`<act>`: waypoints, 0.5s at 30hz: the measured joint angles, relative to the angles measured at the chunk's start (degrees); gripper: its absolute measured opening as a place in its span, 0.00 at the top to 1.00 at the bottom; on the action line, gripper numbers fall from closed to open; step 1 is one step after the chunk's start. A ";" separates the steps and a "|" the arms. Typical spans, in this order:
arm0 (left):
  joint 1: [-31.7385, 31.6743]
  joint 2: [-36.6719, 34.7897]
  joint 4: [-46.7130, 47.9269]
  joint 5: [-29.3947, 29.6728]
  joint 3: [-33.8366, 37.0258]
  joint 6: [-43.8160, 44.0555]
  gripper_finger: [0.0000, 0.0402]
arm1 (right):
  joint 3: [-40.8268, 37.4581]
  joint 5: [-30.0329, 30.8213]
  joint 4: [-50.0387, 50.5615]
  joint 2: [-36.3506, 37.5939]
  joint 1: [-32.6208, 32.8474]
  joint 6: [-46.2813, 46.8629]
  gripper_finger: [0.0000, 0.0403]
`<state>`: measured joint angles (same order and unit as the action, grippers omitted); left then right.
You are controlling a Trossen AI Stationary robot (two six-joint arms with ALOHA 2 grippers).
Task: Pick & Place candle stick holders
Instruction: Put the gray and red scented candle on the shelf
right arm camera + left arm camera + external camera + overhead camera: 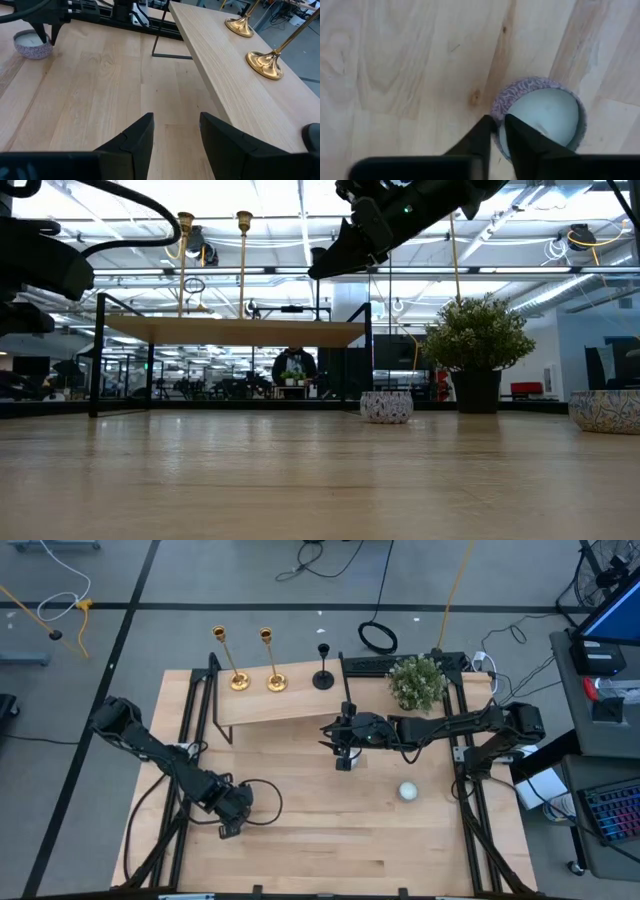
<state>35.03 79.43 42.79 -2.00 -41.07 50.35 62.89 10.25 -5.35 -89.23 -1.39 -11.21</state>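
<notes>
Standing in a row on a raised shelf (290, 705) at the worktop's far edge, two gold candle holders (236, 665) and a black one (323, 665) are judged rigid, slick and top-heavy, best gripped low on the stem by the empty, open right end effector (176, 131) nearby.
</notes>
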 joint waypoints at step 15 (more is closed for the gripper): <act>-6.58 0.12 17.85 16.27 -18.63 0.35 0.98 | 0.00 0.08 -3.51 0.00 0.00 -0.21 0.61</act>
<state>28.45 79.55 60.64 14.27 -59.70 50.70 62.89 10.33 -8.86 -89.23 -1.39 -11.42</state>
